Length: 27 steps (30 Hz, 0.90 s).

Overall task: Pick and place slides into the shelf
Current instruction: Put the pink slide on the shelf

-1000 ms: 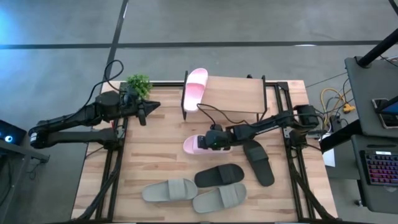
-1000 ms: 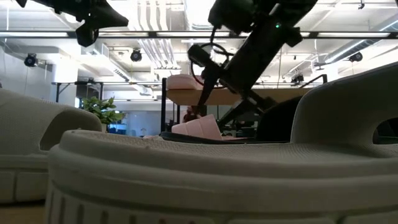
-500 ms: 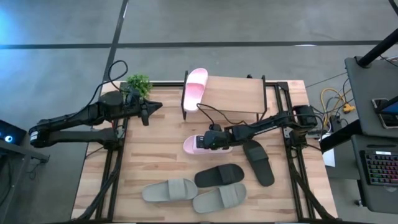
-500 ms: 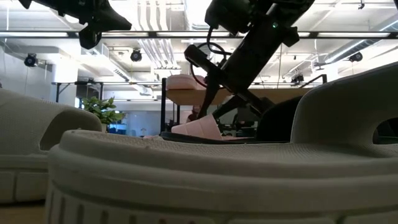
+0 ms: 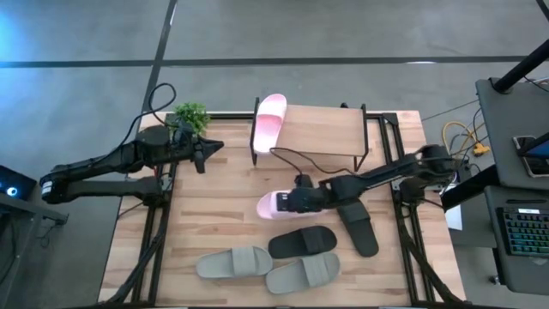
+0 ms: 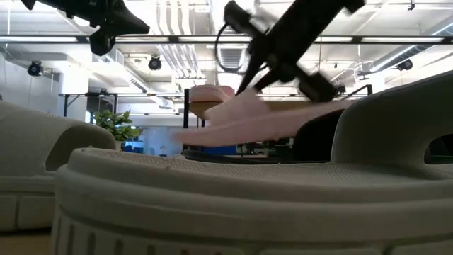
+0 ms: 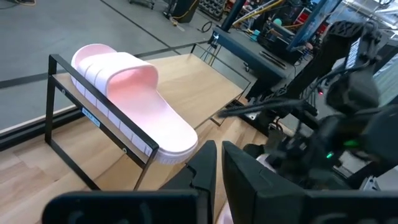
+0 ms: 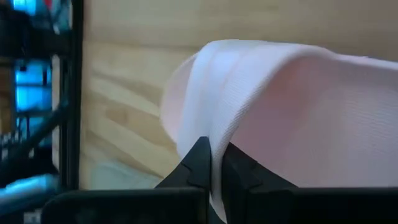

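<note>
One pale pink slide [image 5: 269, 121] lies on the left end of the shelf [image 5: 326, 133], its toe end past the far rail. My right gripper [image 5: 296, 202] is shut on the other pink slide [image 5: 273, 204] near the table's middle; the low view shows this slide [image 6: 248, 120] raised and tilted. Two black slides [image 5: 302, 242] [image 5: 357, 225] and two grey-green slides [image 5: 233, 262] [image 5: 302, 275] lie flat on the table's near half. My left gripper [image 5: 208, 151] hangs shut and empty left of the shelf. My right gripper pinches the pink slide's wide strap at its edge [image 8: 217, 140] between its two fingers, one of which [image 8: 198, 163] shows on the strap's outer face. It reaches in from the table's right, slanting down. The slide hangs tilted below the fingers, off the table.
A small green plant [image 5: 192, 114] stands at the table's far left corner. The shelf's black frame [image 5: 364, 137] rises at the far middle. A desk with a keyboard [image 5: 523, 232] stands off the right edge. Bare wood lies on the table's left half [image 5: 197, 206].
My right gripper has shut on the pink slide's strap and gone up and a little toward the near edge. The slide, flat on the table before, now hangs tilted and clear of it.
</note>
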Available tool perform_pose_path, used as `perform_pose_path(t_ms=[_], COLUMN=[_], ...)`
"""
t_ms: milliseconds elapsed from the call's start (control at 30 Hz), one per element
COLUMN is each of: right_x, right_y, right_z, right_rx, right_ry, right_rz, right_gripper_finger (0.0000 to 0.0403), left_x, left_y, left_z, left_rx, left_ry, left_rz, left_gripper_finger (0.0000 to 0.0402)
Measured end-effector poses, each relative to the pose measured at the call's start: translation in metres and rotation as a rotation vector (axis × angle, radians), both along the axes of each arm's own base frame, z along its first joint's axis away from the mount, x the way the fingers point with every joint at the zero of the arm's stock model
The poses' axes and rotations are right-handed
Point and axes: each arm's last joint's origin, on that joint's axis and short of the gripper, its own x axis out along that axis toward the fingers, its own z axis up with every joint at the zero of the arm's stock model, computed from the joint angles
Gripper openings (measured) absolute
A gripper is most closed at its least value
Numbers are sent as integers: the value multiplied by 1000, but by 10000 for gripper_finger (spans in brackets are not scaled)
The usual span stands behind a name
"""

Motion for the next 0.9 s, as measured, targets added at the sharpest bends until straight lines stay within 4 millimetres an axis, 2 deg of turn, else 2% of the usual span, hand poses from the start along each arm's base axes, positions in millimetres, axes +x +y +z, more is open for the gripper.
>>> perform_pose_path(t_ms=[200,300,367,533,667,767,900], right_x=[-48,-69,-76,-76,-73,-68,-62], right_y=[15,16,13,1,-21,-45,-75], right_z=[47,62,67,75,76,73,66], right_rx=[-99,-149,-174,-231,-311,-331,-262], right_ry=[-92,-171,-222,-383,-489,-449,-366], right_rz=[-295,-457,-546,-752,-940,-1004,-1050], right_gripper_finger=[14,14,15,15,15,15,15], left_x=[0,0,1,2,2,2,2], left_y=[0,0,0,0,1,1,0], left_z=[0,0,0,-1,-1,-1,1], left_rx=[0,2,6,6,4,-1,-1], left_ry=[1,3,6,9,8,5,-2], left_rz=[0,0,-1,-1,-1,0,1], left_gripper_finger=[11,11,11,11,11,11,11])
